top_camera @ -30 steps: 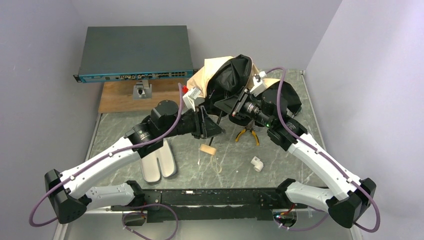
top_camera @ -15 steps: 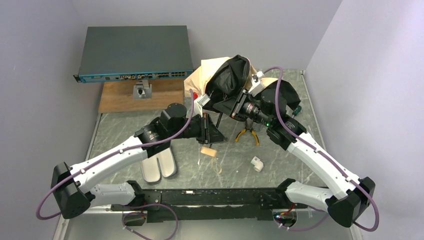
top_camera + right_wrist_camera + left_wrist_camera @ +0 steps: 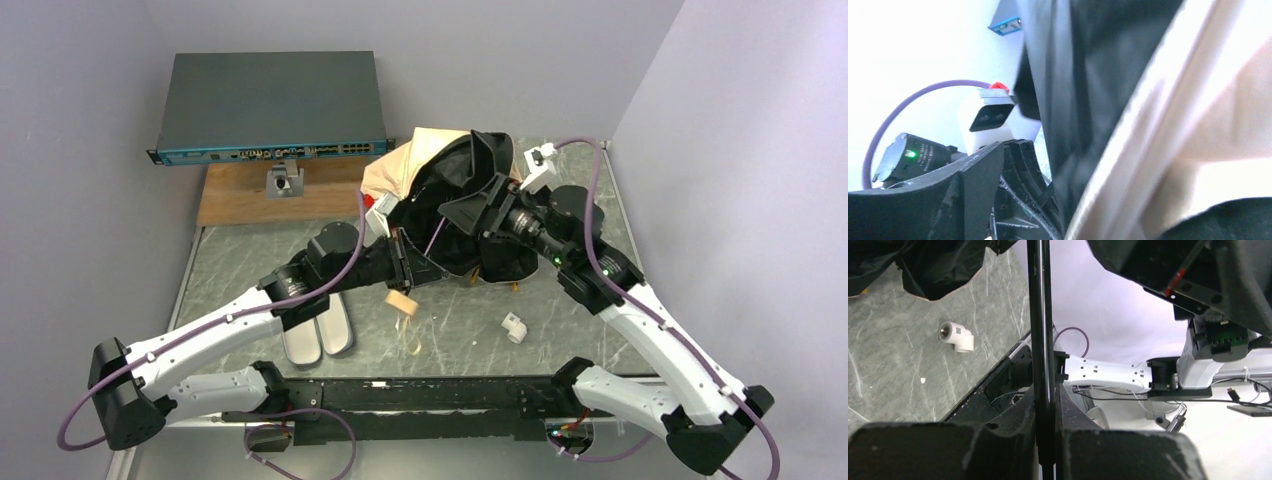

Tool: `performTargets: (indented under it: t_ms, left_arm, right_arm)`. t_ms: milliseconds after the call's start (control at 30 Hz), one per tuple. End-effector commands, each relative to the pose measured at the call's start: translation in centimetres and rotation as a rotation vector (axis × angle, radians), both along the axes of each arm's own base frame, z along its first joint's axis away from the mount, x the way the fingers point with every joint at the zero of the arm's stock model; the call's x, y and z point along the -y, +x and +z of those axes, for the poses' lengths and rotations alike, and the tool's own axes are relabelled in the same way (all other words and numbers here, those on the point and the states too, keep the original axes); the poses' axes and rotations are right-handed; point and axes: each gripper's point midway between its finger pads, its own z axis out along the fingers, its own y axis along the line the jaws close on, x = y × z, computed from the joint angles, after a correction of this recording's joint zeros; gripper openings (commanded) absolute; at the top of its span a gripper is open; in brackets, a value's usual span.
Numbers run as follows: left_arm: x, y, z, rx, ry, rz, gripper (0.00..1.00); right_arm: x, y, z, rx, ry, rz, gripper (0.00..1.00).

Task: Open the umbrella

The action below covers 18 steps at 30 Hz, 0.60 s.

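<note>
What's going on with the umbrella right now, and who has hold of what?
Both arms are on the umbrella, which is only partly open, its canopy bunched over the far side of the table. The left gripper is clamped on the black shaft, with the tan handle sticking out on its near side. The right gripper is pushed into the canopy's black underside; it is not pinching fabric yet. The pale grey case shells and a white pipe elbow lie apart.

Plain pale lavender-grey walls (image 3: 80,150) enclose a grey-green marbled tabletop (image 3: 230,255). At its far left lies a brown wooden board (image 3: 240,200), carrying a flat dark teal-grey metal box with front ports (image 3: 270,95). Light is soft and even.
</note>
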Motion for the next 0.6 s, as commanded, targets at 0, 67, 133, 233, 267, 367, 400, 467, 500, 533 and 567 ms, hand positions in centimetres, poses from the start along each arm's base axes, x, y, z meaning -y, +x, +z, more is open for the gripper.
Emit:
performTargets:
  t_ms: [0,67,133,233,267,367,400,467,500,533,567]
  left_arm:
    - [0.6,1.0,5.6,0.099,-0.182,0.072,0.0]
    - [1.2,1.2,6.0,0.104,-0.19,0.081,0.0]
    - [2.0,1.2,6.2,0.111,-0.193,0.083,0.0]
    - [2.8,1.3,6.4,0.117,-0.185,0.086,0.0]
    - [3.0,1.3,6.4,0.121,-0.184,0.086,0.0]
    - [3.3,1.3,6.7,0.131,-0.184,0.085,0.0]
    - [3.3,1.3,6.8,0.138,-0.182,0.09,0.0]
    - [3.2,1.6,6.8,0.146,-0.169,0.111,0.0]
    - [3.1,1.8,6.9,0.153,-0.162,0.121,0.0]
    - [2.9,2.0,6.8,0.159,-0.149,0.135,0.0]
    - [2.8,2.2,6.8,0.164,-0.135,0.145,0.0]
  right_arm:
    - [1.9,-0.5,2.0,0.044,0.033,-0.073,0.74]
    - [2.0,-0.7,1.2,0.003,0.037,-0.076,0.64]
    - [1.8,-0.8,0.2,-0.048,0.029,-0.075,0.53]
    - [1.4,-0.9,-0.6,-0.085,0.02,-0.061,0.43]
    - [1.4,-0.8,-0.7,-0.094,0.017,-0.064,0.4]
    - [1.6,-0.6,-1.1,-0.123,0.002,-0.086,0.35]
    - [1.7,-0.5,-1.4,-0.137,-0.005,-0.096,0.34]
    - [2.3,-0.3,-1.9,-0.174,-0.023,-0.137,0.33]
    - [2.6,-0.2,-2.5,-0.2,-0.034,-0.161,0.32]
    - [2.9,-0.1,-2.8,-0.212,-0.039,-0.18,0.32]
    - [3.0,0.0,-3.0,-0.218,-0.041,-0.19,0.32]
